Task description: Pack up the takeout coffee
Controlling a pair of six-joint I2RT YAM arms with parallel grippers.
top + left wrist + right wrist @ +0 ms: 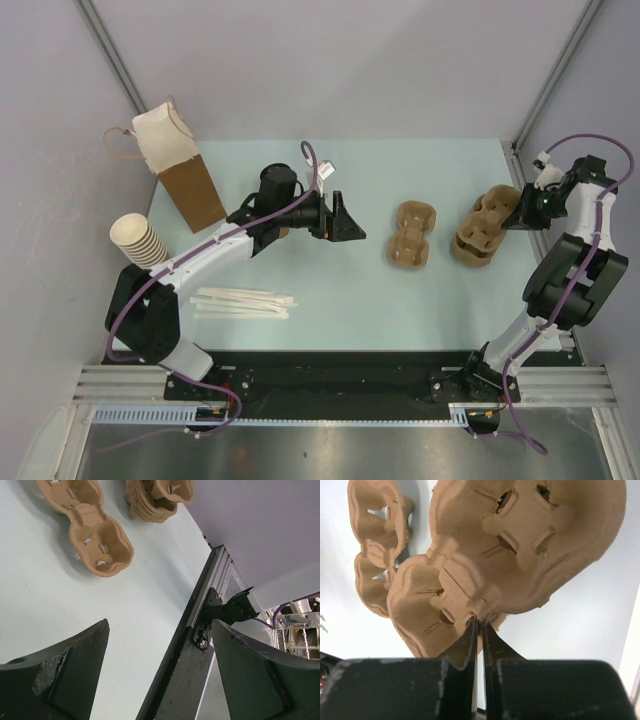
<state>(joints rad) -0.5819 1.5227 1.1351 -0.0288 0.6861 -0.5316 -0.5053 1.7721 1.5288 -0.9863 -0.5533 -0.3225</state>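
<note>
The kraft-brown coffee cup with the black top does not show clearly in any view. Only a small brown patch peeks out beneath my left arm. My left gripper is open and empty, hovering over the table's middle and pointing at a single moulded-pulp cup carrier. My right gripper is shut on the rim of the top carrier, which is tilted up off the stack of carriers.
A brown paper bag with a white top stands at the back left. A stack of cream cups lies at the left edge. White wrapped sticks lie near the front.
</note>
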